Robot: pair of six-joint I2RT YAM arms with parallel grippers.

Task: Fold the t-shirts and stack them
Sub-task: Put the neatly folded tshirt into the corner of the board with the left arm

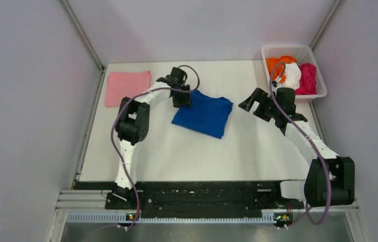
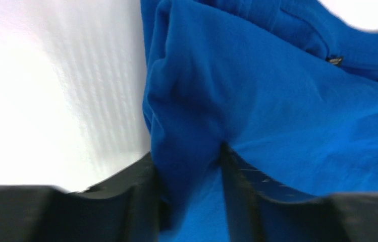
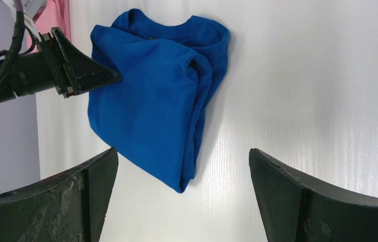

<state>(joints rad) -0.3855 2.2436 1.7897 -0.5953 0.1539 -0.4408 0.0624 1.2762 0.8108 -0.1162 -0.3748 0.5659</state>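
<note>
A royal-blue t-shirt (image 1: 203, 113) lies folded in the middle of the white table (image 1: 257, 146). My left gripper (image 1: 181, 98) is at its far-left corner; in the left wrist view a bunched fold of the blue t-shirt (image 2: 287, 111) sits pinched between the two black fingers of the left gripper (image 2: 186, 154). My right gripper (image 1: 247, 103) hovers to the right of the shirt with its jaws wide apart. In the right wrist view the right gripper (image 3: 182, 151) holds nothing, and the blue t-shirt (image 3: 151, 96) lies beyond it. A folded light pink t-shirt (image 1: 127, 86) rests at the far left.
A white lattice basket (image 1: 293, 50) at the far right corner holds crumpled orange (image 1: 280, 64), white (image 1: 292, 75) and magenta (image 1: 308, 78) t-shirts. Grey walls close in both sides of the table. The left arm's cable loops over its wrist.
</note>
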